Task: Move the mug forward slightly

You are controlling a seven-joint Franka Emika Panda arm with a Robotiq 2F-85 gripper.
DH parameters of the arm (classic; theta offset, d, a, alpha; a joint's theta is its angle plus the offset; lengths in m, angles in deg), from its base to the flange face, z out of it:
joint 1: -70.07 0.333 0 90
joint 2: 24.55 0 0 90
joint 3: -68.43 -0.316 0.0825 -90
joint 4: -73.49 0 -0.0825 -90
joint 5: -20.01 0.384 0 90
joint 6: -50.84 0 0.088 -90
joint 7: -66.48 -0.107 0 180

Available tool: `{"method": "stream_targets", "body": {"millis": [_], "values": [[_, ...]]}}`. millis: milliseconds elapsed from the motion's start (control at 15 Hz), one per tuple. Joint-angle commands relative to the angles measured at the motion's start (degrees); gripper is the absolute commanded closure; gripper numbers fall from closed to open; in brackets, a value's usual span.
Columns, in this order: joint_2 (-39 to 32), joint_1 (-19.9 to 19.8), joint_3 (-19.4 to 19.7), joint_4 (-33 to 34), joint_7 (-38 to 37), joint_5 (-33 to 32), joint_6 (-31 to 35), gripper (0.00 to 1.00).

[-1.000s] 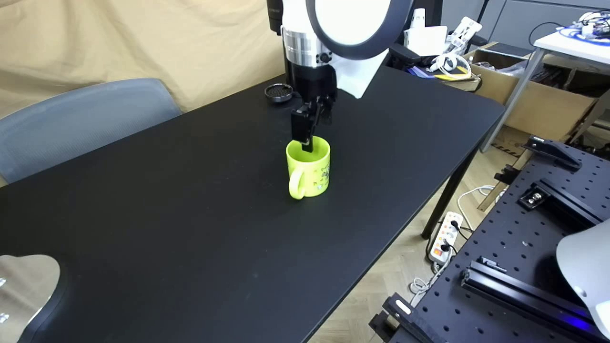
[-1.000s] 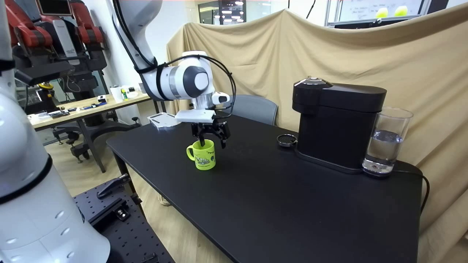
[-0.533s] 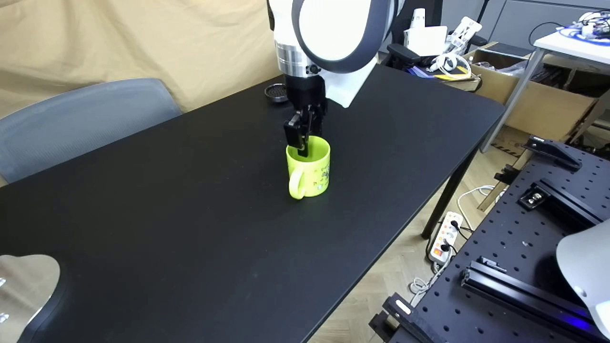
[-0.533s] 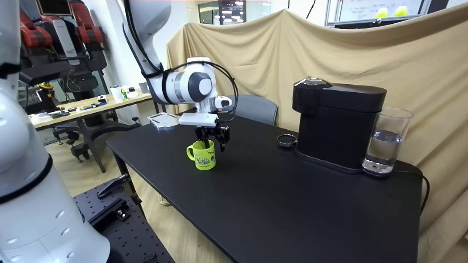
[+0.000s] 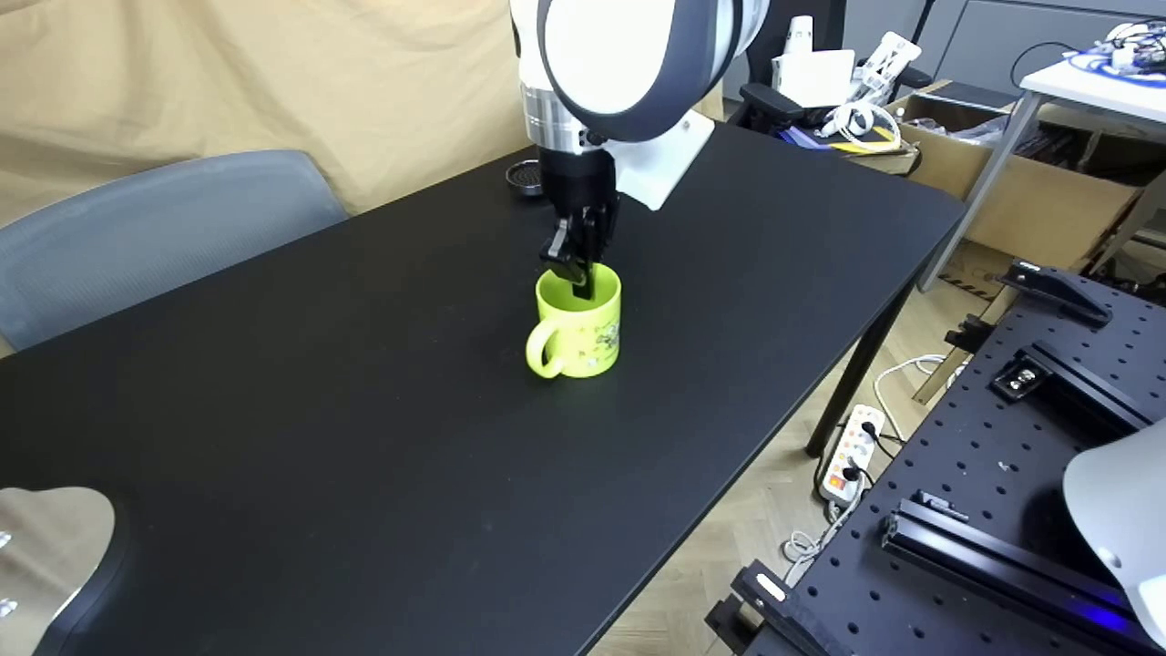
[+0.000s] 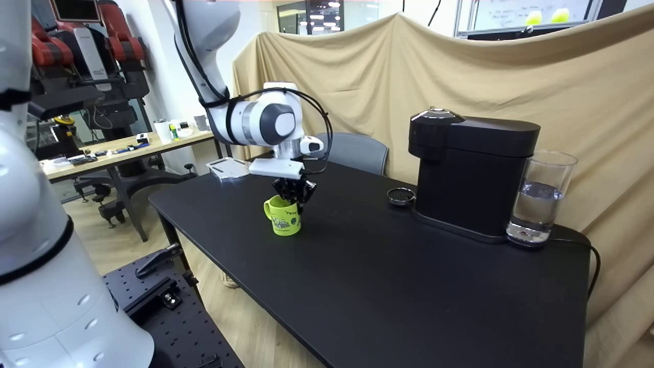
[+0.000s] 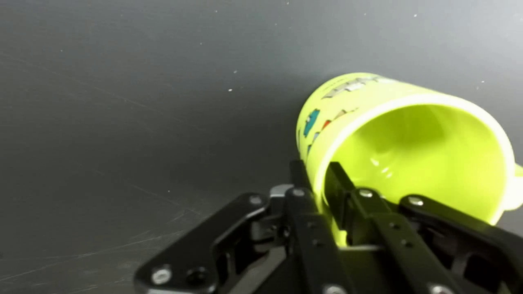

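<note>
The lime-green mug stands on the black table, its loop handle and printed wall showing in both exterior views. Seen from the wrist, the mouth of the mug faces the camera, with the handle partly cut off at the right edge. My gripper straddles the mug's wall: one finger is inside the rim, the other outside. Its jaws have come together on that wall with hardly any gap. In an exterior view the gripper sits at the rim on the side away from the handle; the inner fingertip is hidden there.
A black coffee machine stands farther along the table, with a glass of water beside it. A small round dark dish lies before the machine. A pale tray rests at the table's far end.
My gripper came down a little and closed from wide open onto the mug's wall. The mug shifted slightly and turned, its handle swinging outward to the left in an exterior view.
</note>
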Motion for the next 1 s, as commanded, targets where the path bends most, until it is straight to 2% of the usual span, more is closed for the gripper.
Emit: {"method": "stream_targets", "body": {"millis": [0, 467, 933], "values": [[-0.31, -1.67, -1.62, 0.75, 2.96, 2.72, -0.50, 1.00], [0.63, 0.57, -0.39, 4.05, 1.75, 0.90, -3.17, 0.98], [-3.08, 2.18, 1.81, 17.61, -0.97, -1.26, -11.96, 0.98]]}}
